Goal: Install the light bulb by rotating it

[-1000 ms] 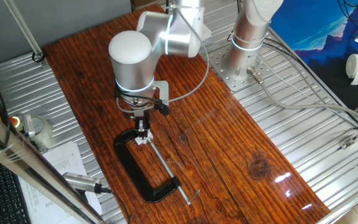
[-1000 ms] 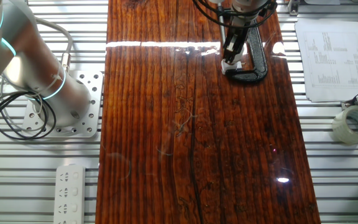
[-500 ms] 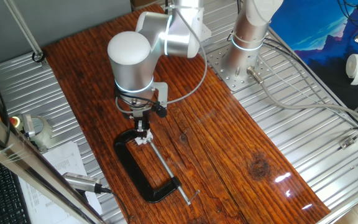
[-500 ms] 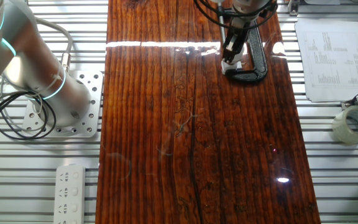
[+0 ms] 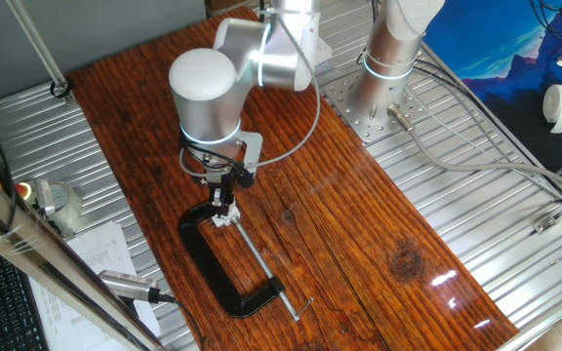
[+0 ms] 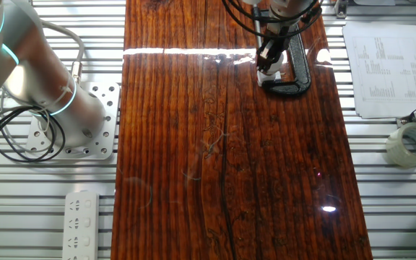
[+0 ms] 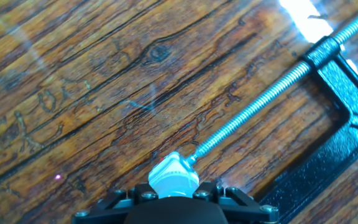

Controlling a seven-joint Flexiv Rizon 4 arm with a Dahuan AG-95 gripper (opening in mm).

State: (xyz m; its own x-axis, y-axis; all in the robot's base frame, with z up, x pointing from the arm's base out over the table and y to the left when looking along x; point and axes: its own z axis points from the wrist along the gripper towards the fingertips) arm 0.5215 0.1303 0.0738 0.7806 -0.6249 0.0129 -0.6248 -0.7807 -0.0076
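Gripper [image 5: 224, 203]: at the light bulb [image 7: 173, 177], pointing straight down; open or shut cannot be told.
Bulb location: between the fingertips, at the screw end of the black C-clamp [image 5: 224, 275], over the small white socket block [image 6: 266, 74].
Risk: cross-threading or slipping in the fingers, if the bulb sits tilted while turning.

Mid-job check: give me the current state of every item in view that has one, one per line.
gripper: lowered over the clamp's jaw end; open or shut cannot be told.
light bulb: pale head showing just ahead of the hand, at the tip of the clamp screw; seating hidden.
C-clamp: lying flat on the wooden table, threaded screw extended.
tape roll: lying flat beside the table.
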